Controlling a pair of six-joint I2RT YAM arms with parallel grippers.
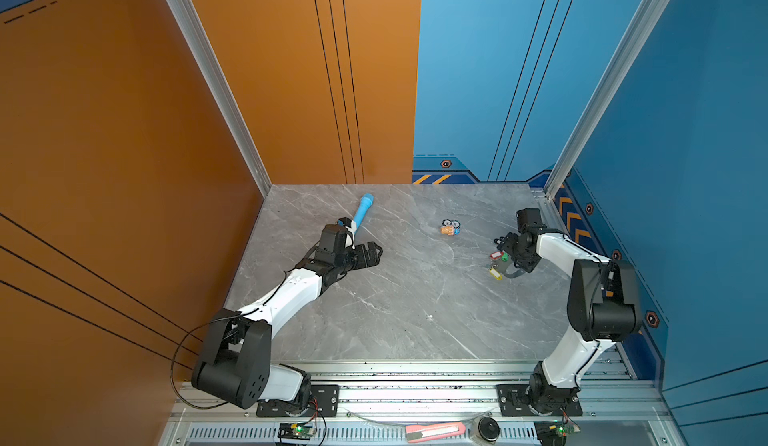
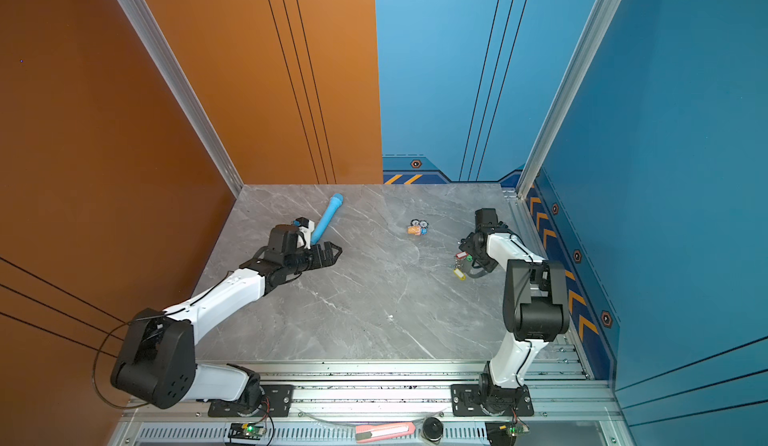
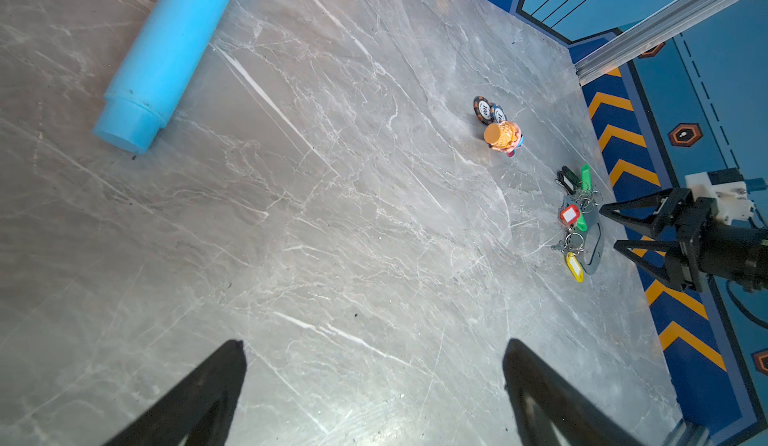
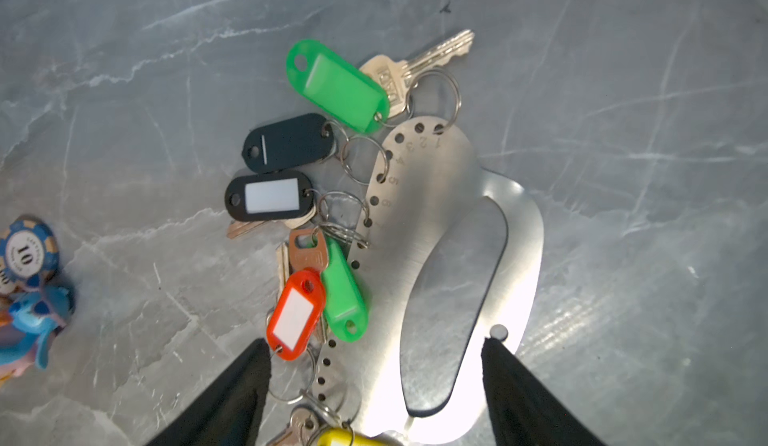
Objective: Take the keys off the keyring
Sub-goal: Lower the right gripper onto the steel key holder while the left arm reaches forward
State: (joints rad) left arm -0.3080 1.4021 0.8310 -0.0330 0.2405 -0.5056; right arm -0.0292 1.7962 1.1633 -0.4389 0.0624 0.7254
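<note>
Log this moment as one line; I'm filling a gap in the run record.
right gripper: open, fingers either side of keyring | left gripper: open, empty, over table | keys: attached to keyring

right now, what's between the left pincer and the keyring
Bare marble tabletop only, in both top views, from the left pincer to the keyring.

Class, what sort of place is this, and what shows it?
Probably a robot test cell: two arms mounted on an aluminium rail, a marble-look tabletop, orange wall panels and blue wall panels.
</note>
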